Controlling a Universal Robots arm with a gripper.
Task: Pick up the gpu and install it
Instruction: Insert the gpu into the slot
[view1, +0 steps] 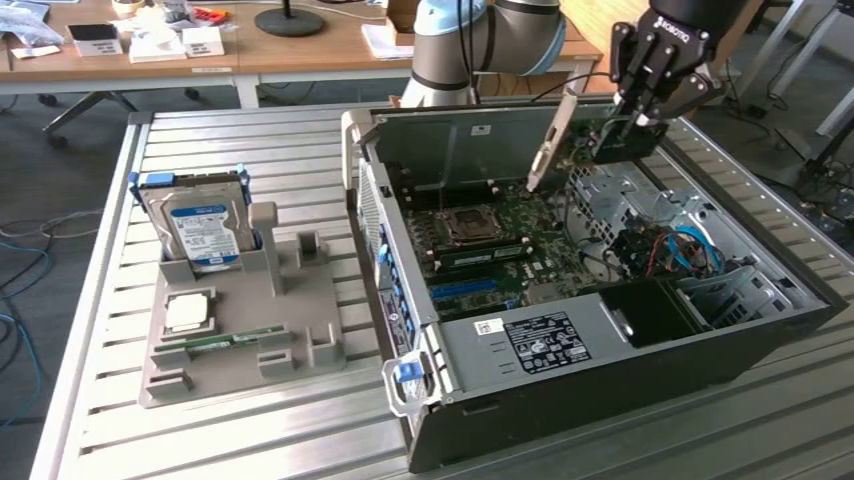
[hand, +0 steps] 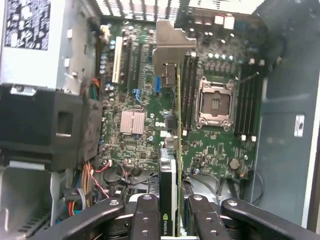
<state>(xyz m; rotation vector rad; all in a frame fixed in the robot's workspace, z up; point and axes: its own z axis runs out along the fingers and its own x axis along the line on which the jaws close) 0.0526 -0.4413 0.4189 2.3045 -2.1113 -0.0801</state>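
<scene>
Left of exterior frame: hard drive (view1: 200, 225) parked upright in grey holder (view1: 254, 345), clear of work area. Centre: case (view1: 667, 370) laid open, motherboard (view1: 501, 235) exposed for access. Upper right: gpu (view1: 617, 145) pinched edge-on between closed fingers of gripper (view1: 638, 118) and held above board. Silver bracket (view1: 550, 140) hung toward back wall, guessing for slot alignment.

The exterior view looks obliquely down on the whole computer case (view1: 641, 375). The wrist view faces straight down, close above its motherboard (hand: 210, 150), which both share
</scene>
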